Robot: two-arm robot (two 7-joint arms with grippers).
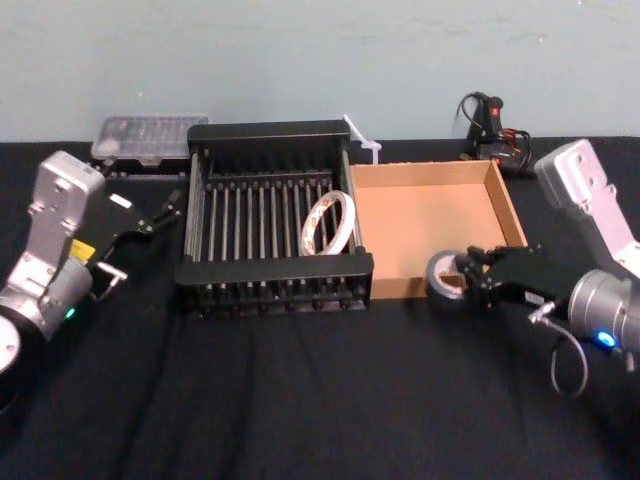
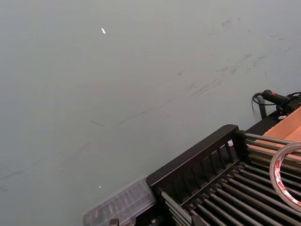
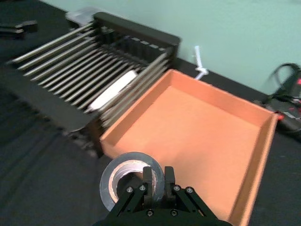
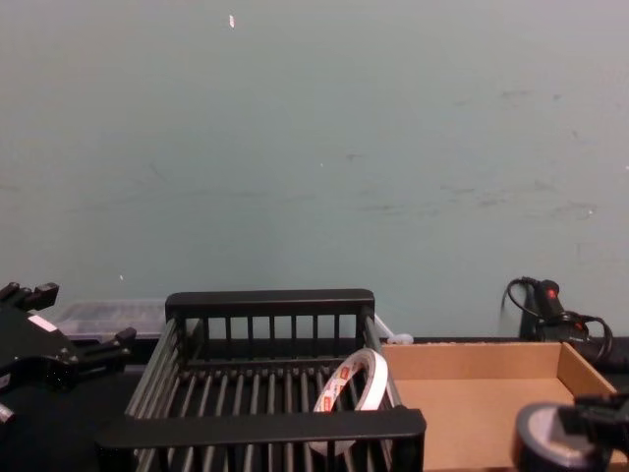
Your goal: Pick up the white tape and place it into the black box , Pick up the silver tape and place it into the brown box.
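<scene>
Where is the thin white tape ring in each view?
Head view: thin white tape ring tilted in the black slatted crate, near its right wall.
Left wrist view: ring on the crate's bars.
Right wrist view: ring on the bars beside the tan cardboard tray.
Chest view: ring tilted inside the crate.
Shared landmark: the crate.

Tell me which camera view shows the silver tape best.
Right wrist view: the silver tape is close and large, pinched by the right gripper. Head view shows it farther off; chest view shows its side, low.
</scene>
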